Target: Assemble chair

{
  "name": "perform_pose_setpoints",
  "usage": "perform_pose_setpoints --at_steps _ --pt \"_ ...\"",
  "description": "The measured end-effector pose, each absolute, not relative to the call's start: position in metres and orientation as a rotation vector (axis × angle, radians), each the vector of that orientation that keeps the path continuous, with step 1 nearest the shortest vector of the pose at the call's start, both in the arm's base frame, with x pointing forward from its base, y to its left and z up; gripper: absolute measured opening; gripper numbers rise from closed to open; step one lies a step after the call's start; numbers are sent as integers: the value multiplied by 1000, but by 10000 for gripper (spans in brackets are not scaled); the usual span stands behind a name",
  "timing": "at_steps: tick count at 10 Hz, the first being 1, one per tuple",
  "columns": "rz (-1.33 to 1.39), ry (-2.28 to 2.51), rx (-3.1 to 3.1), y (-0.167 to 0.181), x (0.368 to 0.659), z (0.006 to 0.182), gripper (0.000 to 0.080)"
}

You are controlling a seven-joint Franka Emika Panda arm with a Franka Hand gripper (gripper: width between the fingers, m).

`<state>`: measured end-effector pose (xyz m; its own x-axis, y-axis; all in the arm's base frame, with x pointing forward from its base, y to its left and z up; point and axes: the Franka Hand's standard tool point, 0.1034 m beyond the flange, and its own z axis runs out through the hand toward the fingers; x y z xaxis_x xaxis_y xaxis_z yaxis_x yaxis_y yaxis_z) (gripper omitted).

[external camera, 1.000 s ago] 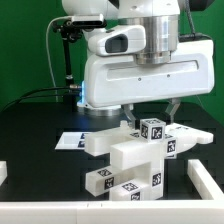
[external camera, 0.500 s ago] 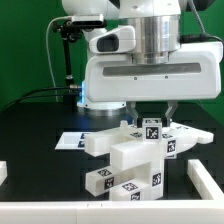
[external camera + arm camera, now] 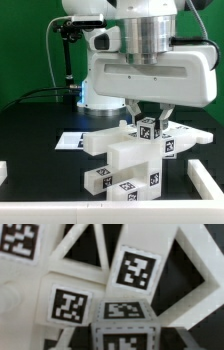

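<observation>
While the gripper [image 3: 150, 112] has turned a lot since a second ago, its fingers, state unclear, hover over the chair [image 3: 135, 155], suggesting realignment.

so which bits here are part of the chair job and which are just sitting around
Part of the job:
- chair pieces, stacked white blocks with tags
- tagged post on top, right under the gripper

Just there:
- marker board, flat on the table
- white border rails
- black stand behind
</observation>
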<state>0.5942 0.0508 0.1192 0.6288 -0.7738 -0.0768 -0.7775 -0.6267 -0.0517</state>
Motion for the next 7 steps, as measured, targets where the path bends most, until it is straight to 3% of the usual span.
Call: perform_pose_setpoints --at_steps 2,3,4,5,6,7 --pt "65 1390 -2723 51 595 119 282" --pt "64 1350 -2742 52 595 119 361" --pt "61 1292 -2768 52 595 119 361" --pt "48 1058 -2862 53 595 119 543" --pt "32 754 -2954 51 596 118 627" --pt "21 428 -3022 52 595 118 643"
